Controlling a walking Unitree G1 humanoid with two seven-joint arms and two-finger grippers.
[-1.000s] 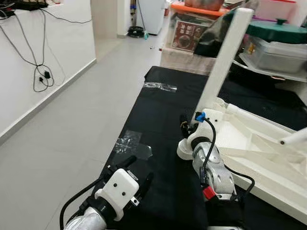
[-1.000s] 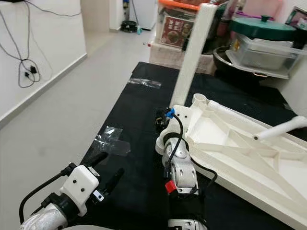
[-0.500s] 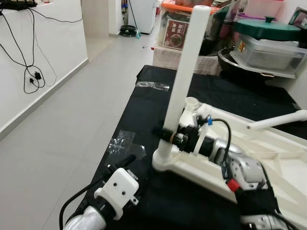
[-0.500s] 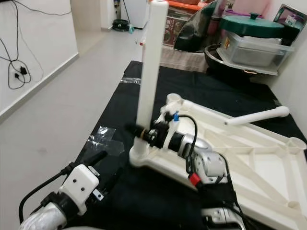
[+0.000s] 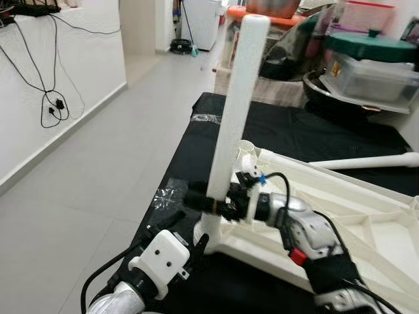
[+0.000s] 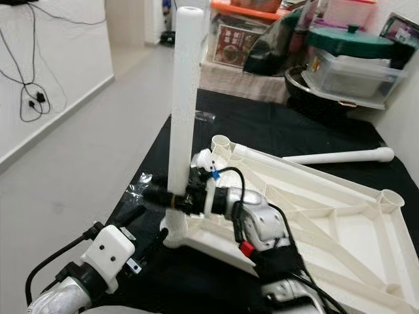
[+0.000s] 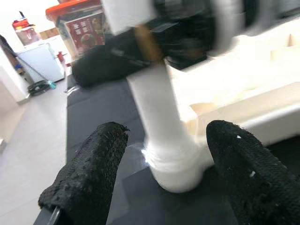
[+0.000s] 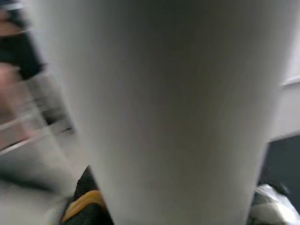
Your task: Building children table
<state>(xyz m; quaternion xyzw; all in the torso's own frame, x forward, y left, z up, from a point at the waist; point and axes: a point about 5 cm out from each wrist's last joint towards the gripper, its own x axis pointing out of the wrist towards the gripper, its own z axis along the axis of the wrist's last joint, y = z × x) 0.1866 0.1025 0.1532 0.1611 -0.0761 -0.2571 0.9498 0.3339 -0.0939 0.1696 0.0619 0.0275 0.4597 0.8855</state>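
1. While the left gripper (image 5: 190, 243) is hovering nearest the robot, low over the black mat (image 5: 196, 157), its two black fingers (image 7: 89, 173) are standing spread apart with nothing between them. In the left wrist view they are bracketing, without touching, the foot of the upright leg, which is lying straight ahead of them.

2. Just beyond it, the right gripper (image 5: 208, 204) is reaching in from the robot's right and clamping the white table leg (image 5: 232, 118) low on its shaft, just above the corner socket (image 5: 211, 230) of the overturned tabletop (image 5: 366, 216). The right wrist view is showing the pale shaft pressed close between the jaws.

3. The leg's long axis is standing nearly vertical, leaning slightly, with its base sitting in that near-left corner socket. Judging from this, the coming move is depending on keeping the shaft in line with the socket while it is pressed or twisted home; whether it is fully seated cannot be told.

4. The right arm is the one doing the work on the leg; the left is the nearer to the socket and, as a judgement, is well placed to steady the base.

5. Farther off, a second leg (image 5: 366, 161) is lying flat across the far edge of the tabletop, well apart from both grippers.

6. Beyond the mat, storage tubs (image 5: 373, 65) are standing stacked.
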